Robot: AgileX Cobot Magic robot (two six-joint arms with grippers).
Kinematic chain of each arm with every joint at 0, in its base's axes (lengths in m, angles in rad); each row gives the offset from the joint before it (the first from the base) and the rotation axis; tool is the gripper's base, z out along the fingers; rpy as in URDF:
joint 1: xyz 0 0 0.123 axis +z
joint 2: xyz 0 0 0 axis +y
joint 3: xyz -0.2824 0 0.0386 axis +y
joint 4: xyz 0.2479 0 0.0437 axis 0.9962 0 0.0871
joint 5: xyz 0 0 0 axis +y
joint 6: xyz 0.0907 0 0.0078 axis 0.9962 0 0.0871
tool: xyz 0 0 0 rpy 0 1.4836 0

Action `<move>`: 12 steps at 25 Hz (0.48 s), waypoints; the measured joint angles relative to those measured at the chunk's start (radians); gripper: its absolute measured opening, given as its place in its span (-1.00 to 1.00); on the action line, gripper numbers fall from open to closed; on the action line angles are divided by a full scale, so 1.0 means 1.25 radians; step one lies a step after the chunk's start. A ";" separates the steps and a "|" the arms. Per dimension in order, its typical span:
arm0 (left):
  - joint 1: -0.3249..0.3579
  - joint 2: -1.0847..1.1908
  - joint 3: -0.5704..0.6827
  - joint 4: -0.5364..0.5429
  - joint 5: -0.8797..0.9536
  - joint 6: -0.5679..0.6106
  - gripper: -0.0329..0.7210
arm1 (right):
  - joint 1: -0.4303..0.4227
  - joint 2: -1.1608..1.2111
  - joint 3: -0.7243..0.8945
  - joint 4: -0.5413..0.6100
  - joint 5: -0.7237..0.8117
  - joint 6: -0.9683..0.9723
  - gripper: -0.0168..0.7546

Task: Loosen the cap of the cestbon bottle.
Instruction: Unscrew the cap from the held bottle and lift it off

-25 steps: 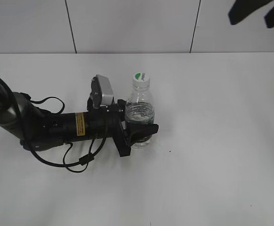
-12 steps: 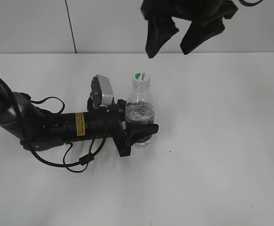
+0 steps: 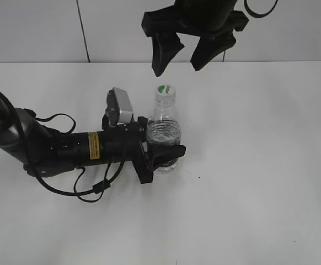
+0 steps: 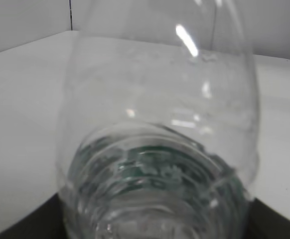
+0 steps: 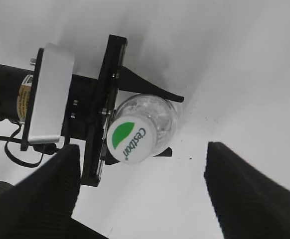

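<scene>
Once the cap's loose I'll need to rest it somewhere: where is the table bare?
Bare table lies right of the cestbon bottle and along the whole front edge. The left is crowded: the left gripper is clamped on the bottle, with its arm and looping cable behind. Above the cap, the open right gripper hangs.

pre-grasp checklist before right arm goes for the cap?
1. Bottle upright on the table: ok.
2. Left gripper shut on the bottle's lower body: ok.
3. Cap on the neck and unobstructed from above: ok.
4. Right gripper open, fingers spread wider than the cap: ok.
5. Right gripper centred over the cap: not ok; in the right wrist view the cap sits nearer the left finger than the right one.
6. Cap tightness, thread state: cannot tell.
</scene>
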 joint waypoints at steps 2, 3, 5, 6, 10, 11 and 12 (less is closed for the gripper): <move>0.000 0.000 0.000 0.000 0.000 0.000 0.15 | 0.000 0.010 -0.005 0.000 0.000 0.001 0.57; 0.000 0.000 0.000 0.000 0.000 0.000 0.15 | 0.000 0.015 -0.005 0.001 0.000 0.001 0.57; 0.000 0.000 0.000 0.000 0.000 0.000 0.15 | 0.000 0.031 -0.005 0.003 0.000 0.001 0.57; 0.000 0.000 0.000 0.000 0.000 0.000 0.15 | 0.000 0.038 -0.005 0.003 0.000 0.001 0.57; 0.000 0.000 0.000 0.000 0.000 0.000 0.15 | 0.000 0.054 -0.008 0.004 0.000 0.000 0.57; 0.000 0.000 0.000 0.000 0.000 0.000 0.15 | 0.000 0.054 -0.009 0.004 0.000 0.000 0.57; 0.000 0.000 0.000 0.000 0.000 0.000 0.15 | 0.000 0.054 -0.009 0.005 0.000 -0.001 0.57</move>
